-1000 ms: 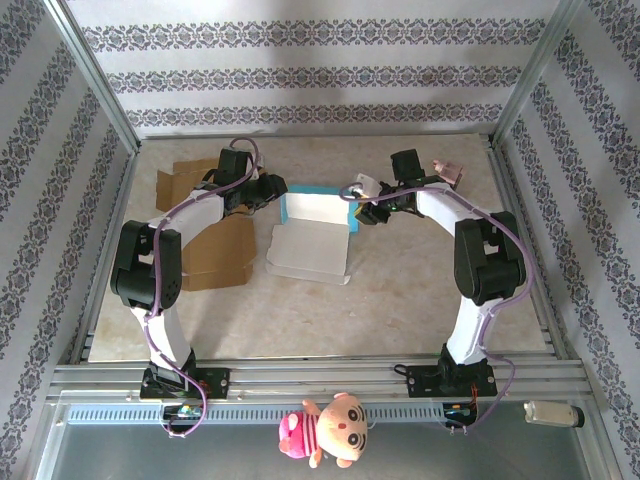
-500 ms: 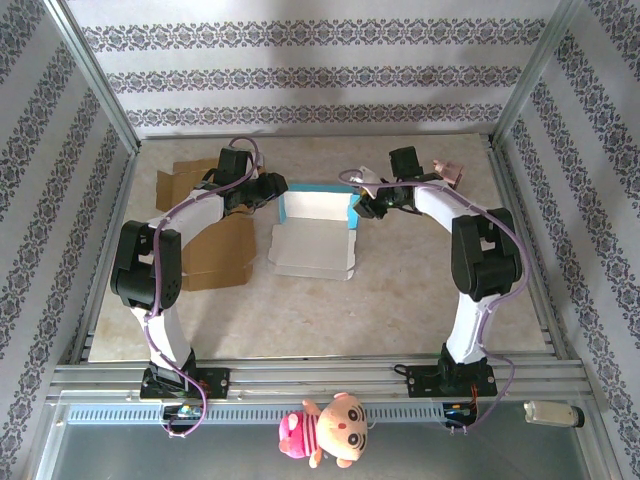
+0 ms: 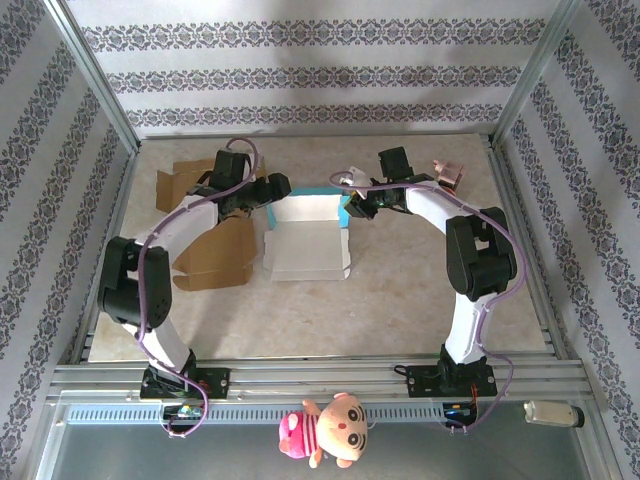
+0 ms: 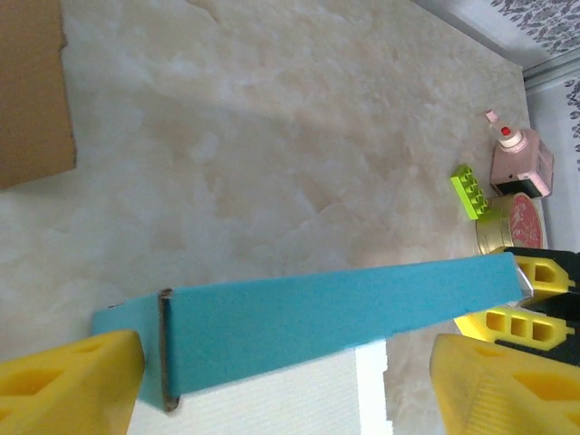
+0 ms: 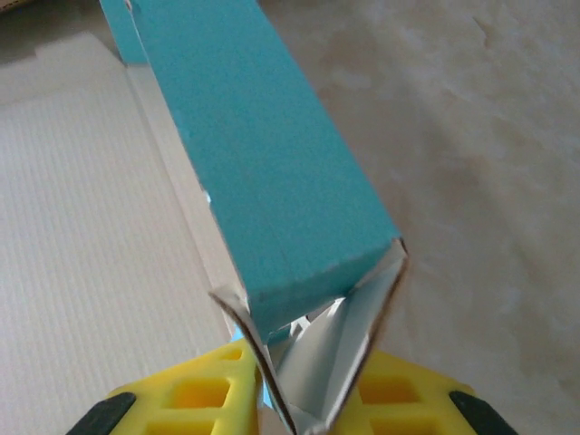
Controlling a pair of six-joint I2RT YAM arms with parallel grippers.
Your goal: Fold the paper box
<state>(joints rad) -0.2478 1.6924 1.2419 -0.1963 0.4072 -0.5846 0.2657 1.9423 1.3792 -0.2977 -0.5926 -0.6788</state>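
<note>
Teal-and-white box (image 3: 305,245) sits mid-worktop, barely shifted from a second ago. The arms have changed: the left arm (image 3: 190,215) has stretched out, its elbow swung toward the left edge, and the left claw (image 3: 278,188) has spread, fingers well apart at the left end of the raised teal wall. The right claw (image 3: 352,203) has slid left and now pinches the folded corner at the wall's right end.

The box's long axis runs left to right, parallel to the far edge of the worktop (image 3: 400,300). Its wall stands along the far side, and its white panel lies flat toward the near edge.

Brown cardboard (image 3: 215,255) lies just left, and a bottle (image 3: 447,172) sits near the far right corner. Open worktop lies near and right of the box.
</note>
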